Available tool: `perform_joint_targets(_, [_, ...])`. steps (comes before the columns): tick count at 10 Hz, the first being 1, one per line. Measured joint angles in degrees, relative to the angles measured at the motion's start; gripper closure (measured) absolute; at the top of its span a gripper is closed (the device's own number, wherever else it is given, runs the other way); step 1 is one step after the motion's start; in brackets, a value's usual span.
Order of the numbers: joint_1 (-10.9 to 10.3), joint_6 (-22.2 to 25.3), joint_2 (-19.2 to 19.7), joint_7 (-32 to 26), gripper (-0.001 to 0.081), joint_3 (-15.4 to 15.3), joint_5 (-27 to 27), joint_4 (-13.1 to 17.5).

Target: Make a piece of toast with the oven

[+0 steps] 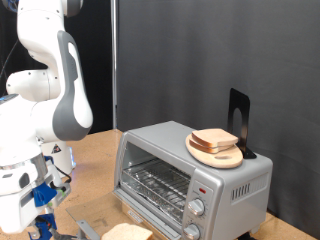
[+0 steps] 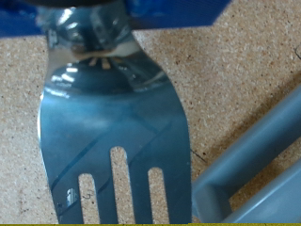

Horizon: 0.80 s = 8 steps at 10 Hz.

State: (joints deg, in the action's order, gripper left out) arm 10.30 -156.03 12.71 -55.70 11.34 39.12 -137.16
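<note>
The silver-grey oven [image 1: 190, 170] stands on the wooden table with its glass door open and the wire rack showing inside. The piece of toast [image 1: 128, 233] lies low in front of the oven, at the exterior view's bottom edge. My gripper [image 1: 42, 200] hangs low at the exterior view's bottom left, left of that slice. In the wrist view the gripper [image 2: 89, 14] is shut on a slotted metal spatula [image 2: 113, 113] whose blade is just above the speckled tabletop. The toast does not show in the wrist view.
Two more bread slices lie stacked on a round wooden plate [image 1: 216, 155] on top of the oven, with a black stand [image 1: 240, 120] behind it. The grey handle of the oven door lies beside the spatula blade. A dark curtain closes off the back.
</note>
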Motion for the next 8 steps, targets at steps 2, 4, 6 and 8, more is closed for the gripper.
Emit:
perform_joint_targets(2, [-0.3,-0.4,0.1,0.3,0.0440,-0.2,0.0,0.0])
perform_joint_targets(4, [-0.7,-2.0,0.9,0.6,0.0440,-0.2,-0.5,-0.3])
perform_joint_targets(6, [-0.8,-3.1,1.4,0.8,0.0440,-0.2,-0.6,-0.5])
perform_joint_targets(8, [-0.8,-3.4,2.0,0.9,0.0440,-0.5,-0.4,-0.4])
